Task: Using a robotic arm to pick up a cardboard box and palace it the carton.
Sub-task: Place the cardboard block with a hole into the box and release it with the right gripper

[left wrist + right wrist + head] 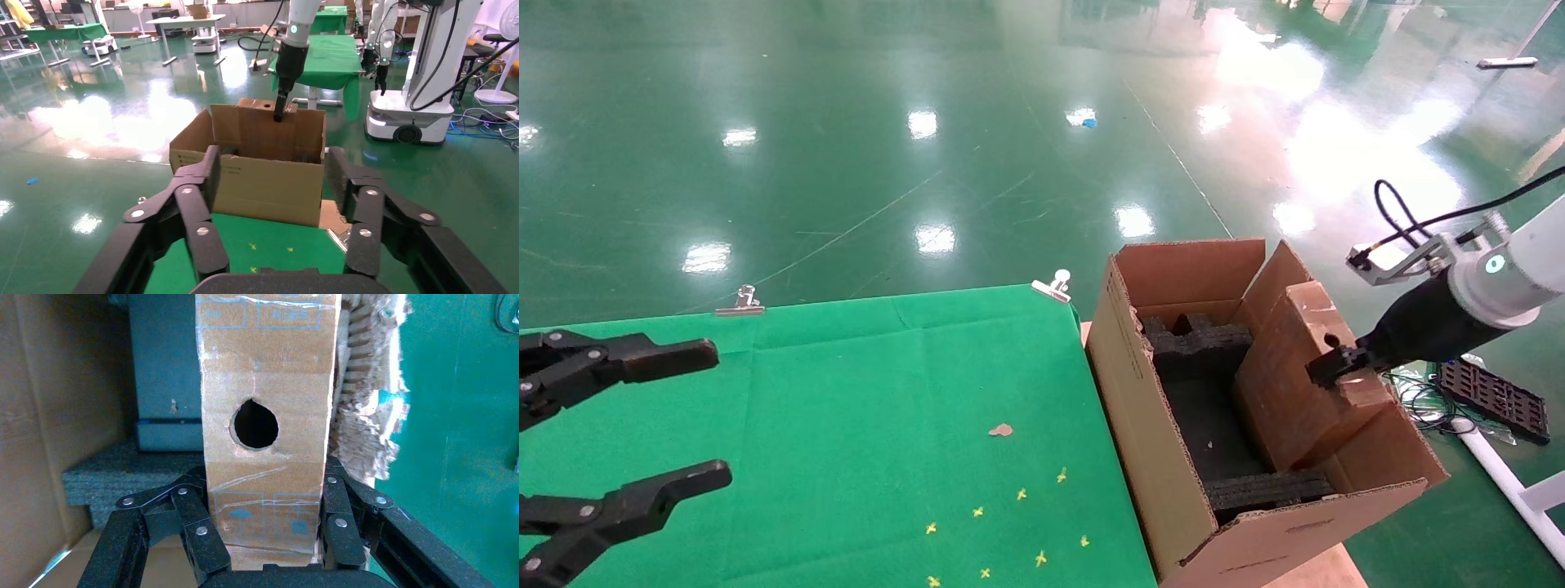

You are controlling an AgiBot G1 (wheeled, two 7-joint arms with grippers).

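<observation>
While the right gripper [1339,365] pinches the narrow holed face of the slim cardboard box [1295,384], that box stands on edge inside the carton [1164,457], at about 3 o'clock of its interior, against the right wall. The placing step looks nearly done. Next, I judge, the box must settle between the black foam inserts [1201,343] before the fingers [196,530] release. The box's lower end is hidden by the carton, so whether it rests on the bottom is unclear. The left gripper [641,420] hangs spread over the green table [887,392] at 9 o'clock, idle.
</observation>
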